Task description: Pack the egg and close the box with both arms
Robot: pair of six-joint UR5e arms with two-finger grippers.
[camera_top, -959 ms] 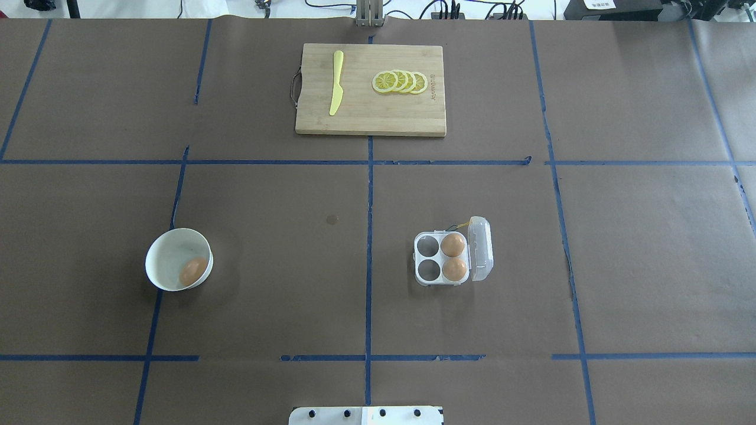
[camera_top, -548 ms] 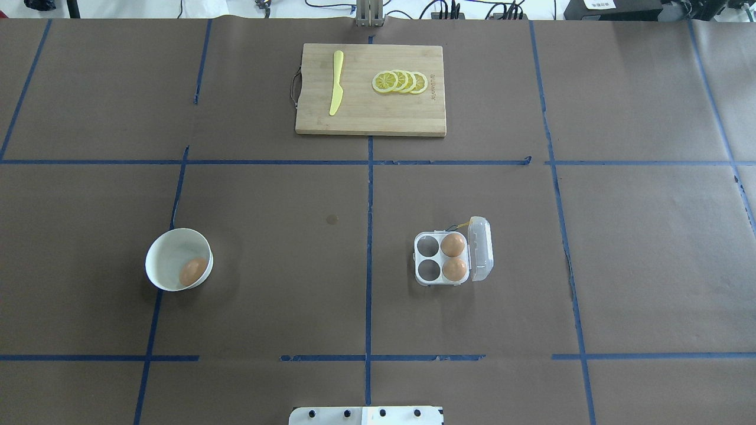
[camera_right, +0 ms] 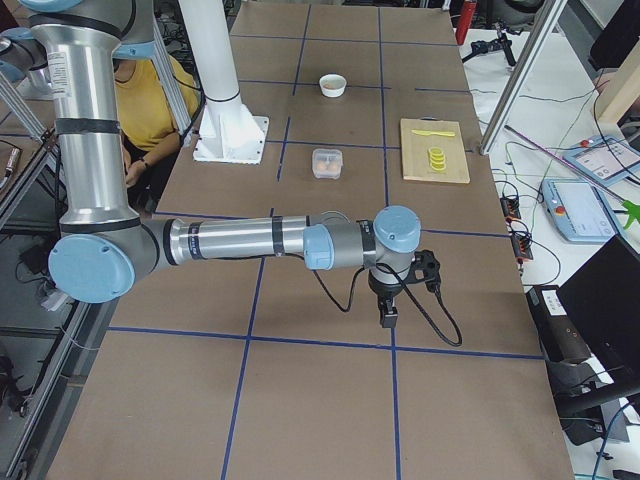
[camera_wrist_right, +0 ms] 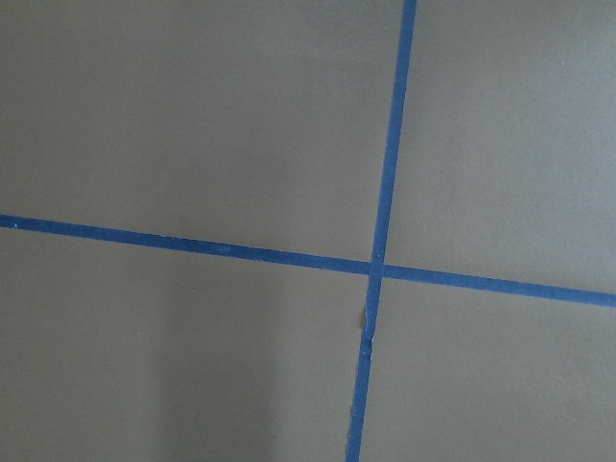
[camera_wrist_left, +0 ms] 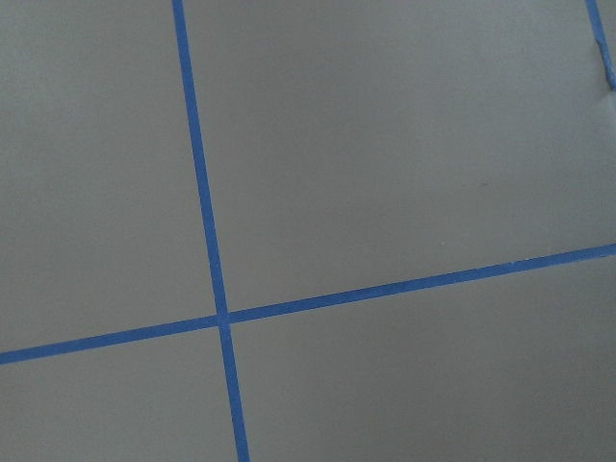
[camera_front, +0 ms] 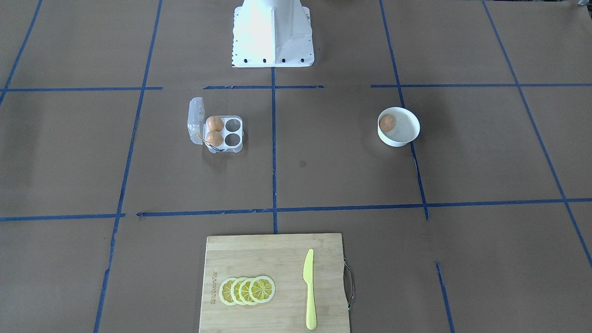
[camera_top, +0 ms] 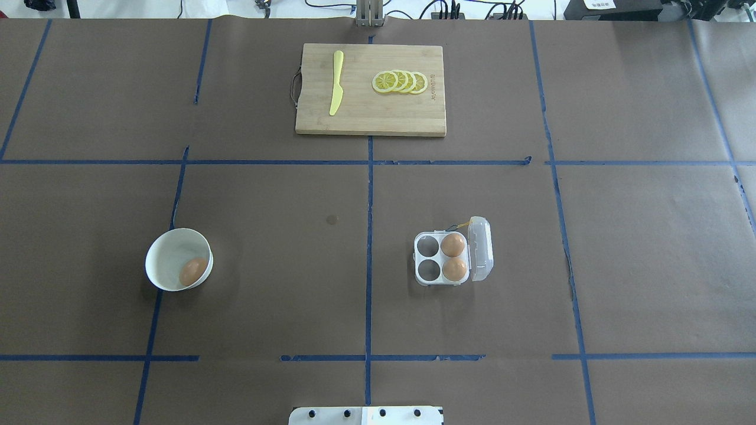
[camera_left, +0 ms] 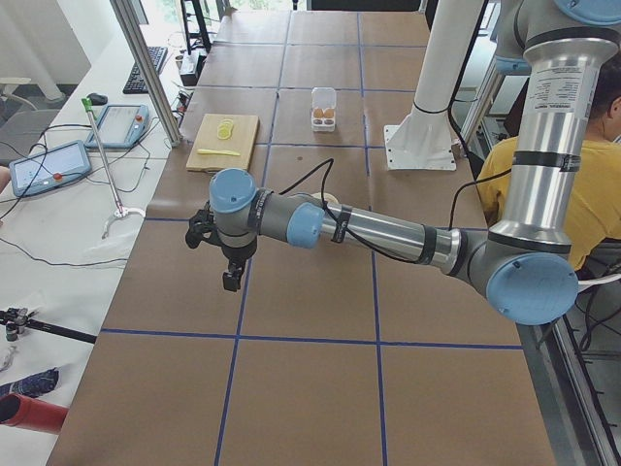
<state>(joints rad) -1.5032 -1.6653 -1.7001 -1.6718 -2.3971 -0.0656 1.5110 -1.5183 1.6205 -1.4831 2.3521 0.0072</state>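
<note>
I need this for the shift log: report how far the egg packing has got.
Done: two eggs sit in the box, in the cells beside its lid. In hand: nothing; the left gripper and right gripper hang over bare table near its ends. Left: the third egg lies in the white bowl, two cells are empty, and the lid is open.

White bowl (camera_top: 167, 257), wooden board (camera_top: 369, 113) bearing yellow knife (camera_top: 336, 82), perhaps four lemon slices (camera_top: 400, 81)
</note>
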